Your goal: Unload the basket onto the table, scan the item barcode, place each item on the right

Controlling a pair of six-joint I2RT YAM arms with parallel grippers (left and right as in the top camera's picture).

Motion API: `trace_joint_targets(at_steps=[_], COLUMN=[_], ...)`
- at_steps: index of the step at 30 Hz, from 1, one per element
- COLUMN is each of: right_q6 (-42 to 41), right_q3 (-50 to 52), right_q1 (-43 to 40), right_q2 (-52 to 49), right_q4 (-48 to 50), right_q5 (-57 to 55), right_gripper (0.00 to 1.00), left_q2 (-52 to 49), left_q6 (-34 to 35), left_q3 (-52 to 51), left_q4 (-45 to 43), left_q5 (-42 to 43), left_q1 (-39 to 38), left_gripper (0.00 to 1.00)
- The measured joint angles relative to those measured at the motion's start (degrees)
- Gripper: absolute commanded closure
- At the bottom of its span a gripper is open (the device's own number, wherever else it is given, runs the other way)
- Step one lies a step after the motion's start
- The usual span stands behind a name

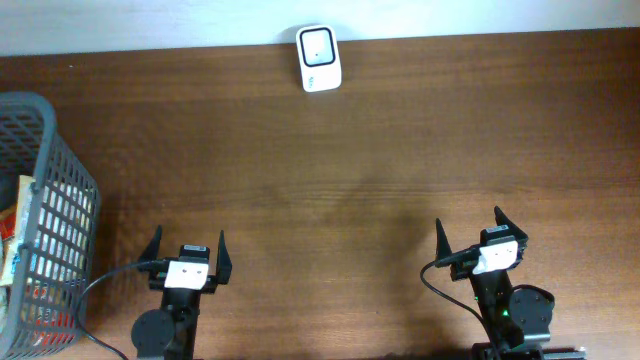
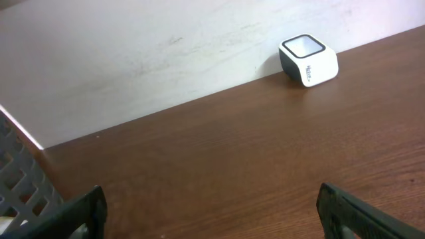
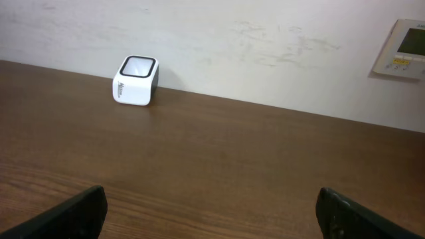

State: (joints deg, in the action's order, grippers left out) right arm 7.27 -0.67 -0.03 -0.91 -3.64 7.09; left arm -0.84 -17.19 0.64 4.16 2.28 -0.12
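A white barcode scanner [image 1: 318, 58] with a dark-rimmed window stands at the table's far edge against the wall, also seen as the scanner [image 2: 308, 60] and the scanner [image 3: 136, 81] in the wrist views. Packaged items [image 1: 14, 262] lie inside the grey basket [image 1: 60, 170] at the left; no barcode is visible. My left gripper [image 1: 187, 240] hovers near the front left, open and empty. My right gripper [image 1: 469, 226] is at the front right, open with nothing between its fingers. In the wrist views my left gripper [image 2: 211, 200] and my right gripper [image 3: 212, 206] each show only bare wood between the fingertips.
The grey wire basket [image 2: 20, 182] stands close to the left arm's left side. A white wall runs behind the table's far edge, with a wall panel [image 3: 405, 50] at the right. Black cables [image 1: 95, 285] trail from both wrists.
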Motion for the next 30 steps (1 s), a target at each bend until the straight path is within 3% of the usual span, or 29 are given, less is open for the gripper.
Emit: trace_joint_targets(at_steps=[6, 10, 13, 15, 17, 22, 24, 25, 27, 30], right_q6=[-0.02, 0.00, -0.02, -0.04, 0.00, 0.00, 0.00, -0.04, -0.02, -0.04], right_q3=[0.00, 0.00, 0.00, 0.00, 0.00, -0.02, -0.02, -0.02, -0.02, -0.02], right_q1=[0.00, 0.00, 0.00, 0.02, 0.02, 0.04, 0.04, 0.04, 0.04, 0.04], right_q2=[0.00, 0.00, 0.09, 0.02, 0.17, -0.02, 0.00, 0.04, 0.02, 0.00], right_q4=[0.00, 0.00, 0.00, 0.00, 0.02, -0.02, -0.02, -0.02, -0.02, 0.00], right_q5=[0.00, 0.00, 0.00, 0.00, 0.02, 0.00, 0.00, 0.00, 0.00, 0.00], right_gripper=[0.01, 0.01, 0.01, 0.01, 0.01, 0.01, 0.01, 0.01, 0.01, 0.01], left_q2=[0.00, 0.00, -3.74, -11.32, -25.35, -60.78, -73.18, -77.94, -82.27, -83.52], left_q6=[0.02, 4.35, 5.46, 5.75, 5.95, 6.78, 6.82, 6.82, 6.56, 11.63], left_q3=[0.00, 0.22, 8.15, 17.20, 32.39, 78.64, 95.30, 100.98, 104.54, 106.27], left_q4=[-0.09, -2.56, 3.67, 5.97, 10.25, 44.96, 53.42, 55.69, 51.71, 48.98], left_q5=[-0.85, -0.87, -0.63, 0.28, 2.38, 5.07, 5.92, 6.80, 7.23, 8.13], left_q1=[0.00, 0.00, 0.00, 0.00, 0.00, 0.15, 0.20, 0.20, 0.42, 8.74], left_gripper=[0.01, 0.01, 0.01, 0.01, 0.01, 0.01, 0.01, 0.01, 0.01, 0.01])
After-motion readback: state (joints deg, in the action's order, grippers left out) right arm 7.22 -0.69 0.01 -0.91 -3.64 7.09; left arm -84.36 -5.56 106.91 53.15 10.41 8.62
